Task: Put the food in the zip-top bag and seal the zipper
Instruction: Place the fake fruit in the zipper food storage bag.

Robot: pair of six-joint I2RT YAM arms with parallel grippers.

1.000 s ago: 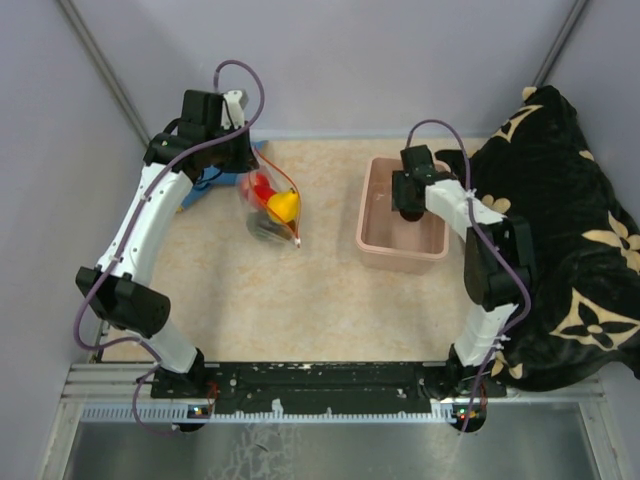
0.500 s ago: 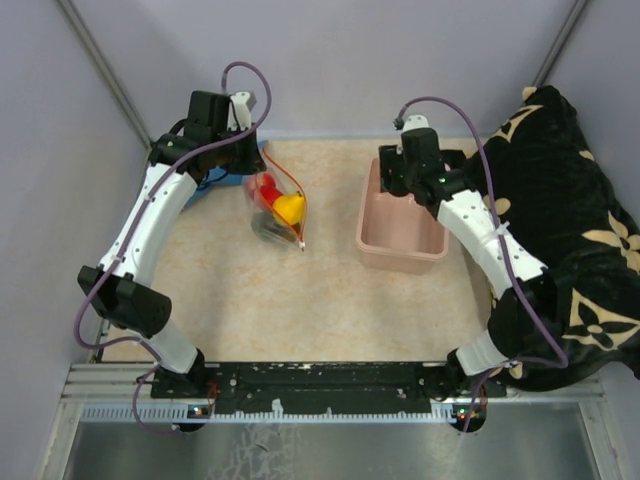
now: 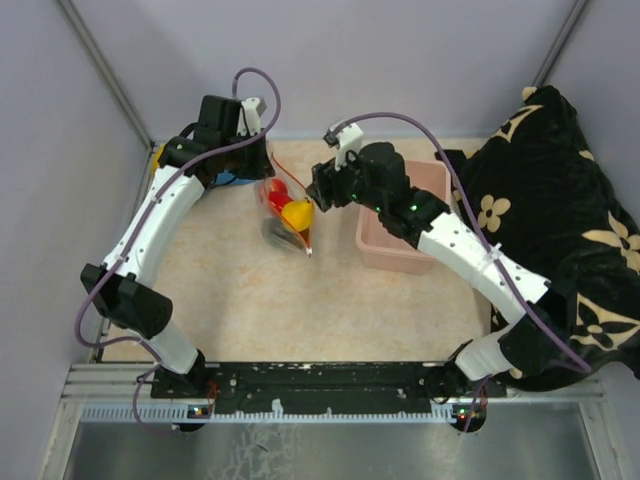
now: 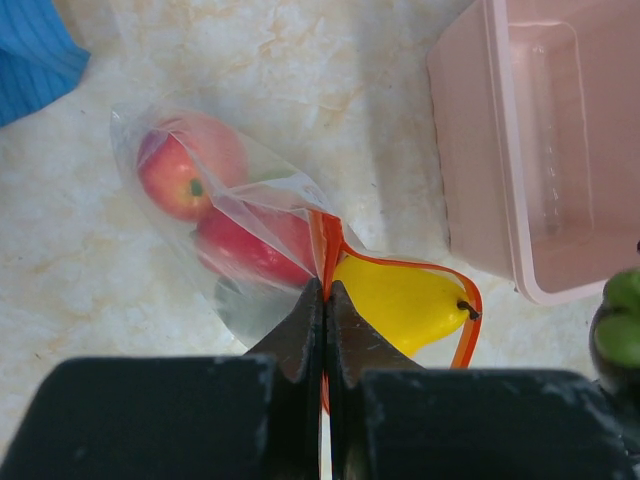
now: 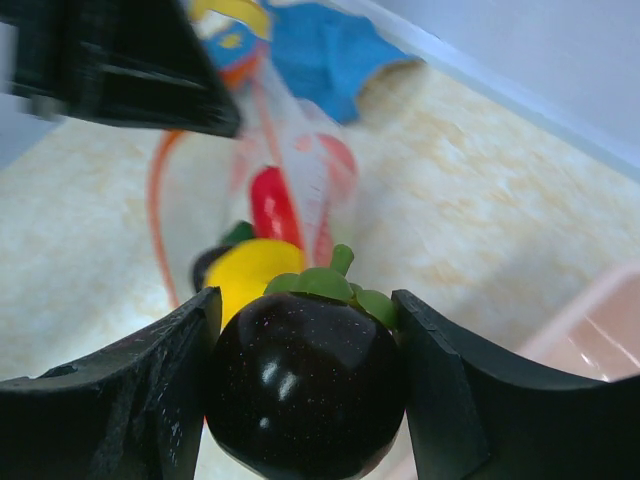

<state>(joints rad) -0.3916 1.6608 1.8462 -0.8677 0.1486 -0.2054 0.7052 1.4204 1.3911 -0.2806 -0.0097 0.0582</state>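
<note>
The zip-top bag (image 3: 283, 215) lies on the table and holds two red fruits (image 4: 190, 165), a yellow fruit (image 4: 400, 300) and a dark one. My left gripper (image 4: 325, 290) is shut on the red-orange zipper (image 4: 322, 240) at one end and holds the mouth open in a loop. In the top view the left gripper (image 3: 262, 178) is just behind the bag. My right gripper (image 5: 305, 385) is shut on a glossy dark fruit (image 5: 300, 390) with a green cap. In the top view the right gripper (image 3: 318, 192) hovers just right of the bag's mouth.
A pink tub (image 3: 400, 255) stands right of the bag, under my right arm; it also shows in the left wrist view (image 4: 470, 170). A blue cloth (image 3: 235, 178) lies behind the bag at the back left. A black patterned blanket (image 3: 560, 230) covers the right side.
My right arm swung left from the pink tub to the bag's mouth, carrying the dark fruit. My left gripper and the bag shifted a little to the right.
</note>
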